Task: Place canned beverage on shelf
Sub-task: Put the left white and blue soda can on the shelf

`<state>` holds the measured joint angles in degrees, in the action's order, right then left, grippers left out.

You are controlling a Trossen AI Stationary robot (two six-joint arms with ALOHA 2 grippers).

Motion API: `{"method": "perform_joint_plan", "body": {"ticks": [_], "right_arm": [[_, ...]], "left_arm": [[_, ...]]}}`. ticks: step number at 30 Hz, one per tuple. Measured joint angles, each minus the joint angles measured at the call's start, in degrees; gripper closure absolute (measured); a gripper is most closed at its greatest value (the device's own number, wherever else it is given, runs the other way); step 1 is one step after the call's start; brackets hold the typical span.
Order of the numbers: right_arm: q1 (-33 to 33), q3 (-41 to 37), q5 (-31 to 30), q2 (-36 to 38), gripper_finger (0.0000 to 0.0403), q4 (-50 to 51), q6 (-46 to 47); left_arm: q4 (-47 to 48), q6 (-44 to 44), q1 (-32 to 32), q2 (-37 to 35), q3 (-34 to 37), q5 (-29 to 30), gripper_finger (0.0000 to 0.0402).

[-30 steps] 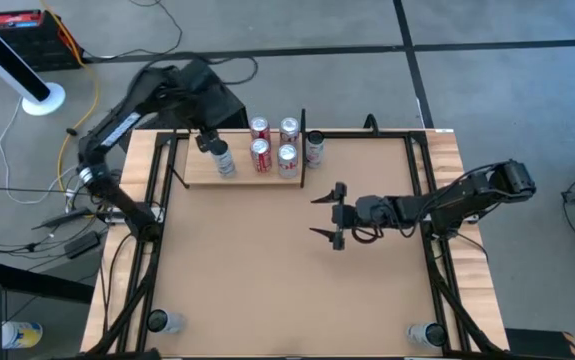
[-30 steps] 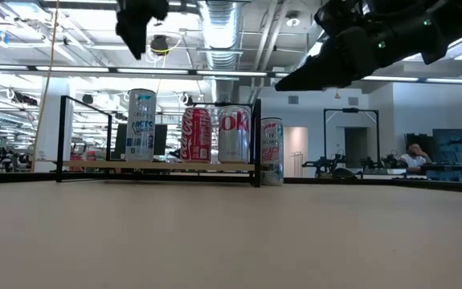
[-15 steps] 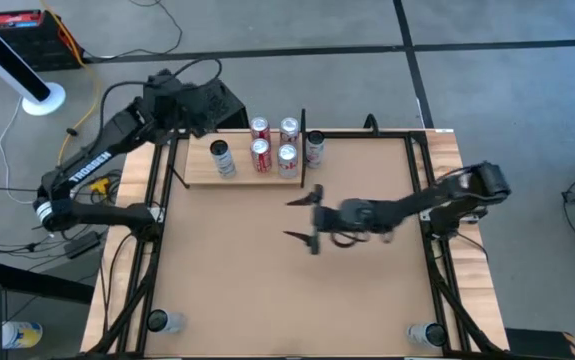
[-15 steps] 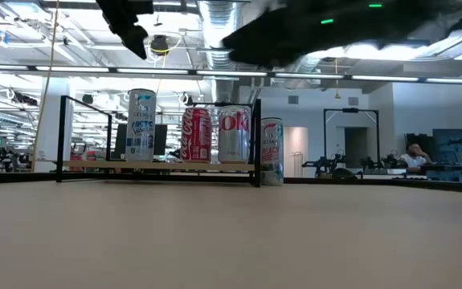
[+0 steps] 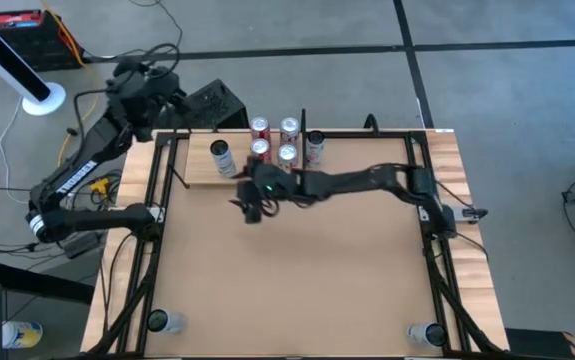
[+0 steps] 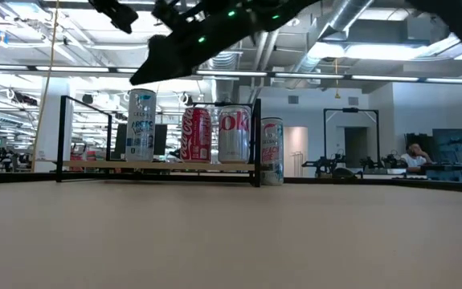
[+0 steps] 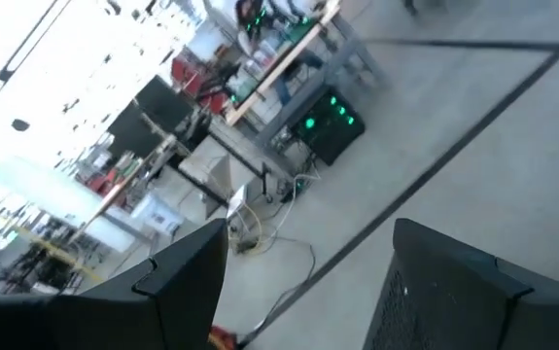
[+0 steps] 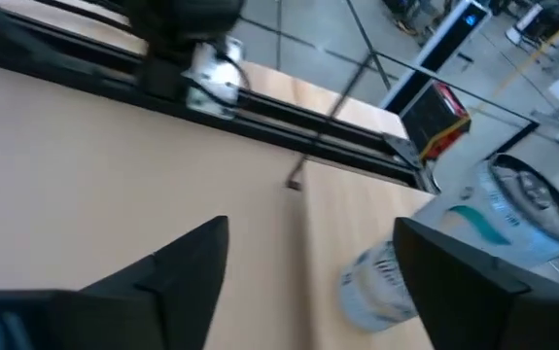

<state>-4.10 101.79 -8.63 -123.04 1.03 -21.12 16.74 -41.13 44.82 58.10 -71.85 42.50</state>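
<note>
Beyond right fingers [image 8: 192,267], can [image 8: 396,277] unheld.

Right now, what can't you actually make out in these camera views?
- High view: right gripper, its fingers a dark blur above the table.
- Low view: rear cans on the shelf, hidden by front cans.
- Right wrist view: silver can motion-blurred, label unreadable.
- Left wrist view: floor and distant workbenches, not the table with the cans.

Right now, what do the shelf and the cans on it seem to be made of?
The shelf looks like pale, unpainted wood: grain lines show on its board, with a thin black end piece, probably metal. The cans appear to be thin glossy metal, likely aluminium: silvery tops and printed labels that catch the light.
</note>
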Motion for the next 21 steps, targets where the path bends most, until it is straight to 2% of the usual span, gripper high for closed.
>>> {"method": "perform_joint_plan", "body": {"ticks": [4, 8, 13, 14, 21], "right_arm": [[-2.23, 9.01, 0.00, -5.91, 0.0145, 4.33, -1.37], [-3.25, 15.05, 0.25, -10.77, 0.0228, 5.11, -1.47], [-3.39, 19.85, 0.33, -14.61, 0.0369, 5.22, -1.96], [-3.31, 20.39, 0.13, -15.27, 0.0383, 4.70, -2.37], [-3.05, 21.19, -7.24, -16.08, 0.0381, 1.86, -2.70]], "left_arm": [[-1.52, -0.10, 3.16, -1.02, 0.00, -5.81, 0.0125], [-1.25, -1.75, 5.62, -0.17, -0.02, -9.62, 0.0125], [-0.80, -3.83, 6.08, 1.34, 0.00, -8.41, 0.0125], [-0.80, -3.86, 6.08, 1.55, 0.00, -7.79, 0.0125], [-0.62, -3.61, 6.08, 1.58, 0.00, -7.71, 0.0125]]}}
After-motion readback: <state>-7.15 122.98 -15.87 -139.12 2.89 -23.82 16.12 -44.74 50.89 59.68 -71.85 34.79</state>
